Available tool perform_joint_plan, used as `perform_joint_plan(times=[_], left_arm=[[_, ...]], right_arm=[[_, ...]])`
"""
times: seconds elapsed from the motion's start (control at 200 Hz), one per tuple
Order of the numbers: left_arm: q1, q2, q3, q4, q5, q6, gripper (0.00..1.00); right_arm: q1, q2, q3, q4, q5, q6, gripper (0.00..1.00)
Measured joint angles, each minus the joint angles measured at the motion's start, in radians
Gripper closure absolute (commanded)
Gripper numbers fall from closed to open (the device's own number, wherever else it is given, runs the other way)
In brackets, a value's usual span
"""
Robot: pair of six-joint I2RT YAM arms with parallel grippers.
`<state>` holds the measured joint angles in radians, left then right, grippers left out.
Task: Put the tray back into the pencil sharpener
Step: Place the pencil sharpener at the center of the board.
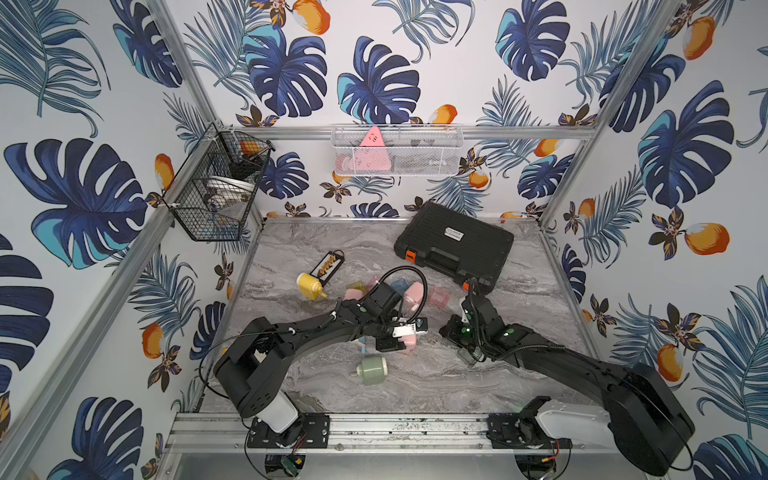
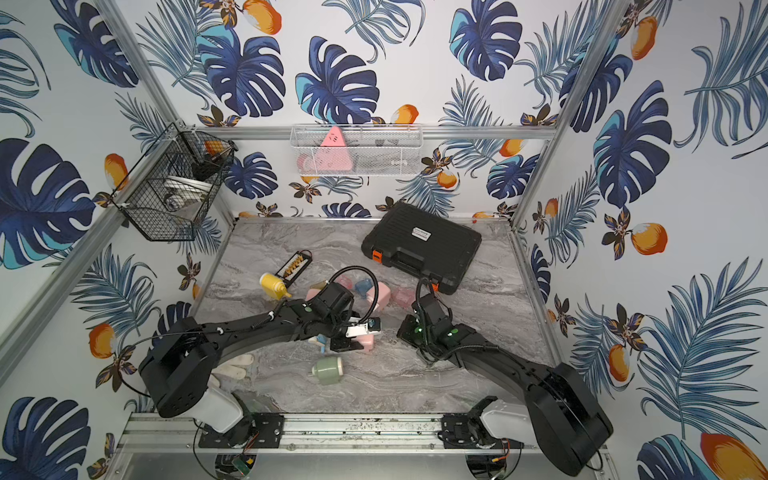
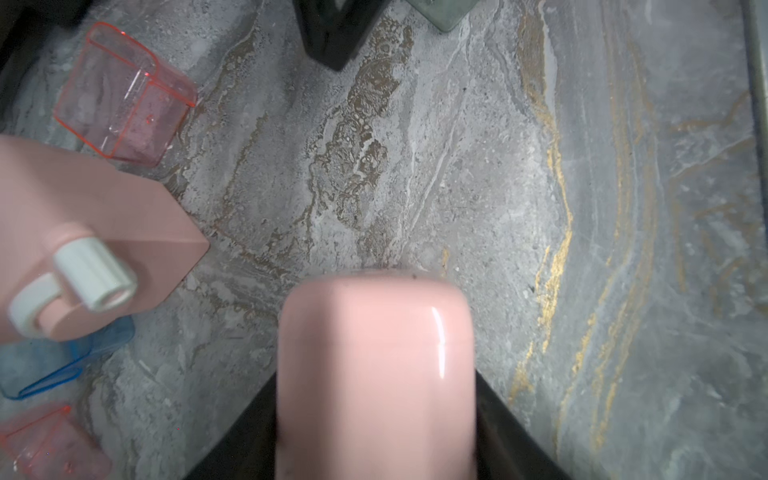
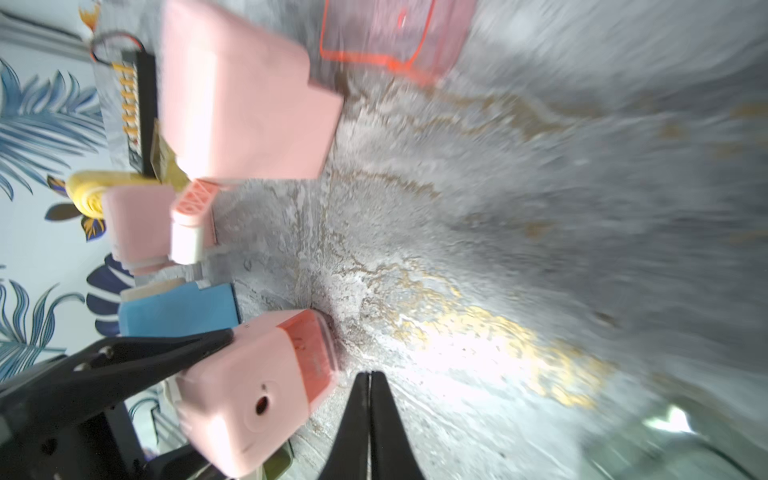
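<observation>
My left gripper [image 1: 395, 341] [image 3: 376, 436] is shut on a small pink pencil sharpener [image 1: 409, 340] [image 2: 365, 341] [image 3: 376, 353], held just above the marble table. In the right wrist view a red tray [image 4: 311, 353] sits in the end of this pencil sharpener [image 4: 249, 399], close to flush. One black finger [image 4: 166, 353] of the left gripper lies along its side. My right gripper [image 4: 369, 376] [image 1: 445, 332] is shut with nothing between its fingers, its tips close beside the tray end and apart from it.
A loose pink see-through tray [image 3: 124, 95] [image 1: 438, 296], a larger pink sharpener with a white crank [image 3: 83, 232], a blue tray [image 3: 54, 361] and a blue sharpener [image 4: 178, 309] crowd the table behind. Also here: a green cup [image 1: 372, 370], a yellow bottle [image 1: 309, 286], a black case [image 1: 455, 245].
</observation>
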<state>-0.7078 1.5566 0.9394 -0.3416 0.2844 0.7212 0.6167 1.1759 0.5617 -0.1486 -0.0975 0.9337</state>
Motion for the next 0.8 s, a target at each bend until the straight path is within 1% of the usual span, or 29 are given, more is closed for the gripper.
perform_joint_plan(times=[0.065,0.17,0.39,0.601,0.731,0.796], left_arm=[[-0.002,-0.027,0.004,-0.011,-0.001,-0.027,0.61],[-0.003,-0.052,0.028,-0.032,-0.021,-0.077,0.73],[-0.004,-0.093,0.099,-0.067,-0.082,-0.219,1.00],[0.001,-0.100,0.180,-0.108,-0.203,-0.382,1.00],[0.007,-0.085,0.230,-0.124,-0.292,-0.481,1.00],[0.013,-0.079,0.254,-0.137,-0.354,-0.541,1.00]], right_arm=[[0.000,-0.056,0.000,-0.039,0.047,0.000,0.92],[-0.001,-0.108,0.000,-0.084,0.098,-0.003,0.92],[-0.001,-0.117,0.004,-0.116,0.140,-0.011,0.91],[-0.001,-0.116,0.006,-0.115,0.144,-0.029,0.90],[-0.001,-0.113,0.011,-0.114,0.146,-0.030,0.89],[-0.001,-0.110,0.015,-0.114,0.148,-0.034,0.89]])
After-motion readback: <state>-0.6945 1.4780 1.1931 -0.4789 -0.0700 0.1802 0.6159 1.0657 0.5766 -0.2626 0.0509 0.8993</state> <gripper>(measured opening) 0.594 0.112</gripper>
